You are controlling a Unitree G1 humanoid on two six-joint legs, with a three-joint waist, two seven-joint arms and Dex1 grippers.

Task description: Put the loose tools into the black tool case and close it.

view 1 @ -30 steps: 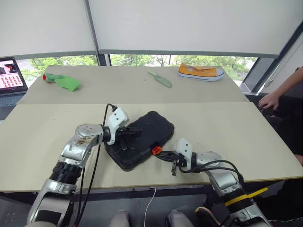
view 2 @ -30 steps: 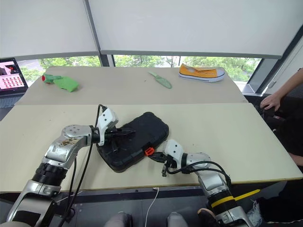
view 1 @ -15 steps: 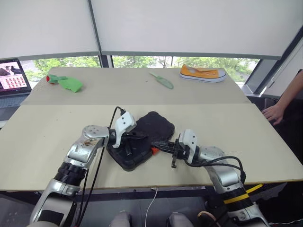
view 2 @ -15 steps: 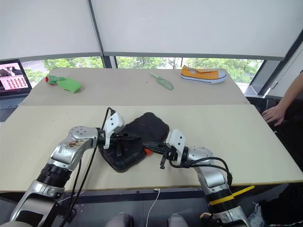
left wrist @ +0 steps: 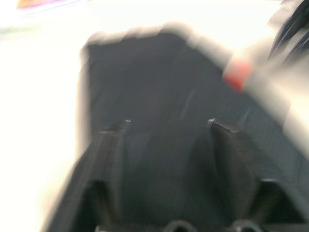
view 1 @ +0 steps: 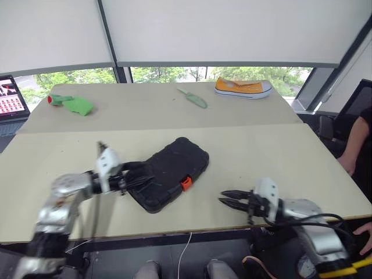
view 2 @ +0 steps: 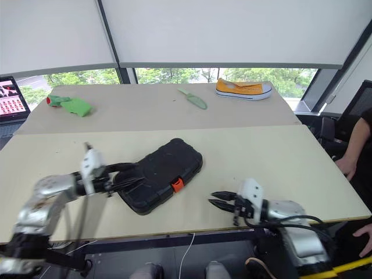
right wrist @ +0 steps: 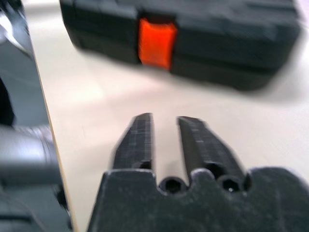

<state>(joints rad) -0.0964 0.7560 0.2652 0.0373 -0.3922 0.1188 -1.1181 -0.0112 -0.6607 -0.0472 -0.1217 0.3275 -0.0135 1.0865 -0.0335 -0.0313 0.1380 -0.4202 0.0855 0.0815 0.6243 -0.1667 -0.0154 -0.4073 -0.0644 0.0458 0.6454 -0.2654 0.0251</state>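
Pincers (view 1: 135, 181) and (view 1: 228, 200) we hold open, empty, flanking the shut tool case (view 1: 170, 172) near the desk (view 1: 279, 157) front edge.

The black tool case (view 1: 170, 173) lies on the table (view 1: 279, 151) between left gripper (view 1: 137, 179) and right gripper (view 1: 231, 200).

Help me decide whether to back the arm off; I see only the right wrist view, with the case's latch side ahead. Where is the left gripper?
Observer: The left gripper is at the left end of the black tool case, with its fingers spread open. I cannot tell whether it touches the case.
Operator: Thanks. What else lies on the table beyond the case?
Observer: On the far side there is a green trowel, and an orange shoe to the right of it. Both are well apart from the case.
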